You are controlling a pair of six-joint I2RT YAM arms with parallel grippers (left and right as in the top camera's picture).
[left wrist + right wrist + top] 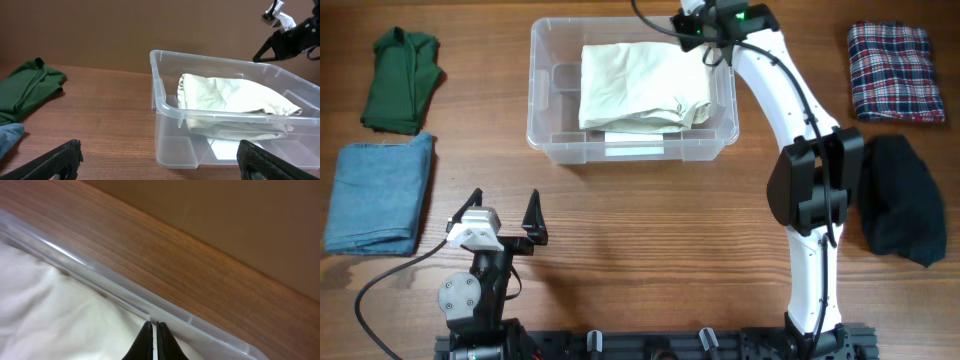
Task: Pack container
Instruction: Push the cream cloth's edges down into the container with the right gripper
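Over the far right corner of the container (545, 140), which is sitting mid-table at the far side, the right gripper (155, 326) is hovering with fingers pressed together, seemingly gripping nothing. The left gripper (503, 210) is standing wide open and empty. If it is going lower, the right one is risking to knock the rim or snag the cream garment (635, 85).

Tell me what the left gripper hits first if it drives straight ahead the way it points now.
Probably the container, at its near left corner: in the left wrist view that corner sits dead ahead of the open left gripper. Depth is unclear, so it might only graze it.
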